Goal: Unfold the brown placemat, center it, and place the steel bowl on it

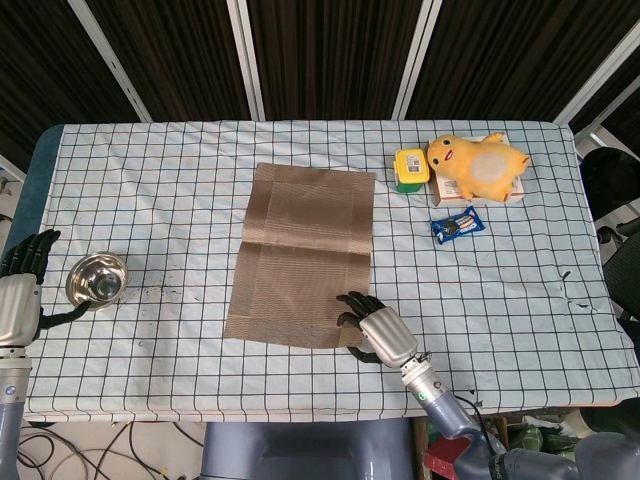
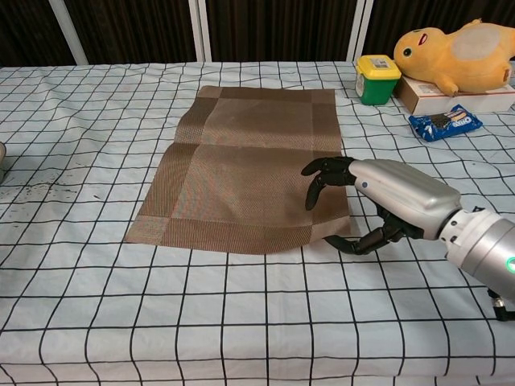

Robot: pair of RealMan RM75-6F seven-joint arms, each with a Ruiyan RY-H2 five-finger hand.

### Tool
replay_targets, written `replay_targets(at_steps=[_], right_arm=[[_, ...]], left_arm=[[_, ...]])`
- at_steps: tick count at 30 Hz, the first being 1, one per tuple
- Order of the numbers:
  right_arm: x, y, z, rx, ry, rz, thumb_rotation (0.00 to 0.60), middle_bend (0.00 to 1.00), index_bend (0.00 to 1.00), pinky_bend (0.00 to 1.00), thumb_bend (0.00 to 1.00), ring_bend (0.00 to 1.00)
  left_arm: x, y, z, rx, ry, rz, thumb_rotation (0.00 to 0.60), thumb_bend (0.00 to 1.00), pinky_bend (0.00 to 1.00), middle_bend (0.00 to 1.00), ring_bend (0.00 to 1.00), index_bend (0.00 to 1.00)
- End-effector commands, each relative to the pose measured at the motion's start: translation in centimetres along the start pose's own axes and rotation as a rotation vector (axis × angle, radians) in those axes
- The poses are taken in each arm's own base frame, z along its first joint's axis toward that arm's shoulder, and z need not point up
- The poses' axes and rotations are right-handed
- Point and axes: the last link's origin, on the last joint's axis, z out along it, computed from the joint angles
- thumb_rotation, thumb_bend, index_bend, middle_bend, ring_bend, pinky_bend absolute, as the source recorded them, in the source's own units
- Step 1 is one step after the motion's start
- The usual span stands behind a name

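— How does the brown placemat [image 2: 241,169] look?
— Unfolded, creased across; the right hand's thumb is under its near corner, slightly lifted.
— Room?
— Bare checked tablecloth [image 1: 500,300] right of that hand; steel bowl [image 1: 97,280] beside the empty, spread left hand [image 1: 20,295].

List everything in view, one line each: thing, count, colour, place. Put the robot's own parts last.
placemat: one, brown, unfolded, middle of the table.
bowl: one, steel, left edge of the table, off the placemat.
tablecloth: one, white with a black grid, covering the table.
tub: one, green with a yellow lid, far right of the placemat.
plush toy: one, yellow, lying on a box beside the tub.
box: one, pale, under the plush toy.
snack packet: one, blue, nearer than the plush toy.
left hand: one, silver and black, beside the bowl, holding nothing.
right hand: one, silver and black, at the placemat's near right corner.
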Motion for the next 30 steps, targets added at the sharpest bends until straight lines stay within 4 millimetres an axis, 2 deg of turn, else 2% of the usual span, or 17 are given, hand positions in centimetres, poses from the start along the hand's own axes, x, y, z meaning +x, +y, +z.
replay_targets(at_steps=[1, 9, 13, 20, 30], right_arm=[[-0.10, 0.06, 0.08, -0.003, -0.003, 0.001, 0.600, 0.15, 0.43, 0.21, 0.30, 0.10], [-0.18, 0.17, 0.25, -0.007, -0.006, 0.005, 0.600, 0.18, 0.50, 0.21, 0.39, 0.10], [-0.18, 0.20, 0.17, -0.006, -0.008, 0.006, 0.600, 0.20, 0.54, 0.21, 0.39, 0.10], [-0.02, 0.16, 0.13, -0.003, -0.002, 0.012, 0.600, 0.30, 0.66, 0.21, 0.39, 0.12], [0.31, 0.08, -0.27, 0.007, 0.004, 0.016, 0.600, 0.31, 0.70, 0.21, 0.39, 0.12]], left_arm=[[-0.04, 0.02, 0.01, -0.001, -0.002, 0.000, 0.600, 0.04, 0.08, 0.06, 0.02, 0.07], [-0.17, 0.03, -0.01, -0.001, -0.011, -0.004, 0.600, 0.04, 0.08, 0.06, 0.02, 0.07], [-0.22, 0.05, -0.02, -0.001, -0.013, -0.005, 0.600, 0.04, 0.08, 0.06, 0.02, 0.07], [-0.27, 0.15, -0.11, -0.005, -0.016, -0.005, 0.600, 0.04, 0.08, 0.05, 0.02, 0.07], [-0.34, 0.23, -0.16, -0.008, -0.020, -0.007, 0.600, 0.04, 0.08, 0.05, 0.02, 0.07]])
